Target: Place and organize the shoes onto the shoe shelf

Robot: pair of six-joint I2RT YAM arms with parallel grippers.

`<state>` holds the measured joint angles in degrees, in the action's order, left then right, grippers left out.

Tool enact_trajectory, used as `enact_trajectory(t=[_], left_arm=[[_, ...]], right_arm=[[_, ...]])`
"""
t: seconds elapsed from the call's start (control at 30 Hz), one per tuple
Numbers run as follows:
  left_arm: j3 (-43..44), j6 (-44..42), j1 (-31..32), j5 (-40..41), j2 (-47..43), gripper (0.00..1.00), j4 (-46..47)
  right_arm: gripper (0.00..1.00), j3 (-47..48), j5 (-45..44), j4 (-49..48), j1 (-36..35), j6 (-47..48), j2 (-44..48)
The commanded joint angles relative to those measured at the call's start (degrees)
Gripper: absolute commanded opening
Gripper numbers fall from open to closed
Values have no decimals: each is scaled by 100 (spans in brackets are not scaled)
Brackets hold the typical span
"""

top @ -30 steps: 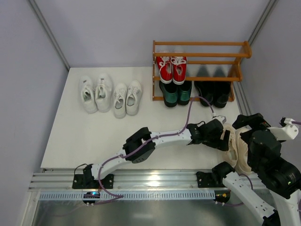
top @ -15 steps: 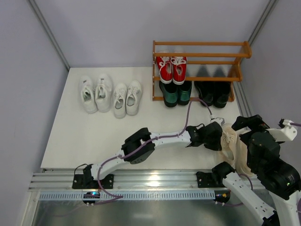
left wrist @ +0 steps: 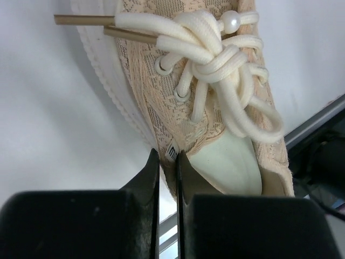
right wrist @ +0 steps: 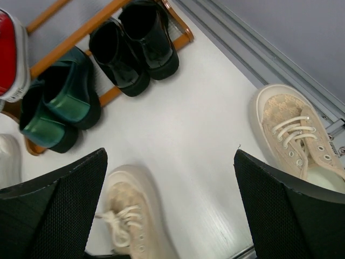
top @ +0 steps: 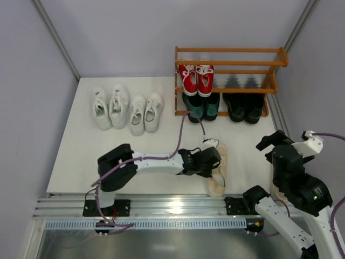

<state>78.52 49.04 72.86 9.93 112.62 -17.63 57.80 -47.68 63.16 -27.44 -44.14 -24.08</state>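
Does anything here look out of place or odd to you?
Yes: the cream lace-up pair is split. One cream shoe sits near the front edge of the table, its collar pinched by the left gripper. The second cream shoe lies alone by the right-hand rail.

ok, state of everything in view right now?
left gripper: shut on cream shoe
right gripper: open, holding nothing
cream shoe: held at its collar
other cream shoe: loose on table
red sneakers: on shoe shelf, middle tier
green loafers: bottom tier
black loafers: bottom tier
white sneakers: on table, unshelved
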Motion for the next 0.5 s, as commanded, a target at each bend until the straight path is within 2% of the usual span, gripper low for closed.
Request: enact_trajectory(t=[0.0, 0.07, 0.27, 0.3, 0.4, 0.43, 0.47], left_arm=[[-758, -210, -167, 755, -976, 0, -197], [-1266, -193, -263, 852, -1511, 0, -223], [-2085, -359, -544, 1064, -2515, 0, -470], [-2269, -368, -580, 1028, -2725, 0, -478], [-2473, -386, -659, 852, -2990, 1, -575], [-2569, -403, -668, 835, -3148, 20, -610], [-2622, -421, -668, 791, -3254, 34, -662]], right_arm=[[100, -172, 74, 222, -16, -216, -674], [100, -251, 285, 232, -24, -305, -1010], [100, -568, 496, 180, 89, -631, -2004], [100, -655, 549, 75, 203, -570, -2100], [100, -787, 996, -66, 1212, -105, -2356], [100, -849, 1163, -258, 1833, 79, -2382], [100, -884, 1339, -373, 2126, 246, -2426]])
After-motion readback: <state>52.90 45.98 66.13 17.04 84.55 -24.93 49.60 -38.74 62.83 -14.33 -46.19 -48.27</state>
